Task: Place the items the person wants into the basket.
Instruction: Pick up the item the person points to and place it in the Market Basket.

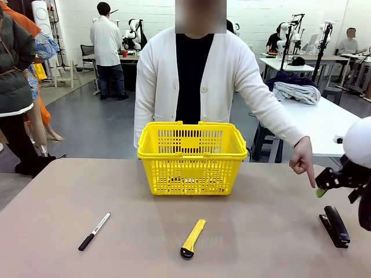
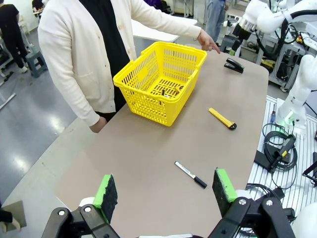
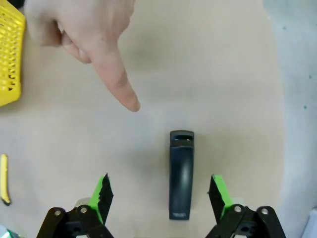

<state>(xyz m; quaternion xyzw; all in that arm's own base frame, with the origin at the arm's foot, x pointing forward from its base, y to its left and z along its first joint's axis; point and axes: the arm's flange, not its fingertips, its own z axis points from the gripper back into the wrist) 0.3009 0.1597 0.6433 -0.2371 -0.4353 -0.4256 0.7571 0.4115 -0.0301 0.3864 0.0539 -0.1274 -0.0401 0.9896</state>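
The yellow basket (image 1: 191, 156) stands mid-table in front of the person (image 1: 197, 75) in the white cardigan. The person's hand (image 1: 303, 164) points an index finger down at the black stapler (image 1: 335, 226), which lies flat near the table's right edge. My right gripper (image 3: 161, 196) hovers open above the stapler (image 3: 181, 173), which lies between its green pads, nearer the right one. The pointing finger (image 3: 119, 84) is just beyond it. My left gripper (image 2: 165, 188) is open and holds nothing, high above the table. Small dark things (image 2: 168, 91) lie in the basket (image 2: 161, 82), too small to identify.
A black-and-white marker (image 1: 94, 231) lies front left and a long yellow utility knife (image 1: 193, 237) front centre. The table edge runs close to the right of the stapler. Another person in a white shirt stands far behind.
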